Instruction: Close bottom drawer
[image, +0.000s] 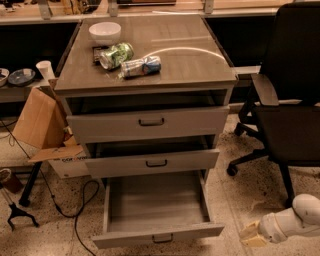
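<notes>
Bottom drawer (156, 205) sits lowest in the cabinet (225, 100), pulled far out toward the near side. It is a wide, shallow box of grey wood-grain with a flat bare floor. Its low front panel carries a small dark bar handle (163, 239).

Above it, the middle drawer (125, 165) and the top drawer (110, 125) share the same grey grain and dark handles. Both stand out a little, each less than the one beneath.

The counter (190, 55) is smooth and faintly glossy, with a pale curved glint across it. On its far left part stands a round white bowl (105, 32). Nearer lie a crumpled green can (116, 55) and a bluish can (141, 66), both on their sides and close together.

Left of the cabinet, a brown cardboard box (42, 120) leans open, with a white paper cup (45, 70) behind it. A black cable (75, 210) curls over the speckled floor (235, 200). On the right stands a black office chair (290, 100), one padded arm reaching toward the cabinet's corner.

Nothing lies between me and the drawer's front.

My gripper (252, 234) is low at the near right, just above the floor. It is right of the drawer's front corner and apart from it, tan-tipped and pointing left. Whether it is spread or pressed together I cannot tell. My arm (295, 220), white and rounded, comes in from the right edge and slopes down to the gripper.
</notes>
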